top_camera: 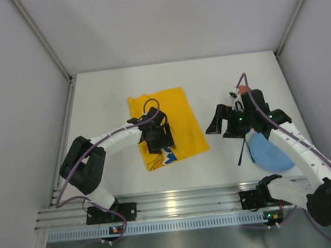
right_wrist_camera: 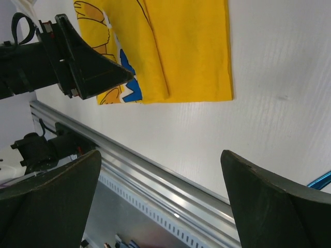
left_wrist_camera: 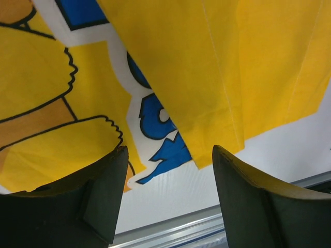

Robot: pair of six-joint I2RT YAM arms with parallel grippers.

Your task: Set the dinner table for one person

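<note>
- blue plate (top_camera: 271, 152), near right, blue utensils (top_camera: 239, 152) just beside it
- dinner table (top_camera: 220, 78): plain matte white
- left gripper (left_wrist_camera: 170, 155) spread over yellow placemat (left_wrist_camera: 207, 67); right gripper (right_wrist_camera: 160, 160) spread

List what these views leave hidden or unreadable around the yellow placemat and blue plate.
- Blue oval plate: top view, the right arm crosses it; its right side is hidden.
- Thin blue utensils beside it: top view, too thin to identify; right wrist view catches only a blue sliver at its edge.
- Yellow cartoon-printed cloth placemat: print covered by its folded flap and, in top view, the left gripper.
- Small red object: top view, mostly behind the right wrist.
</note>
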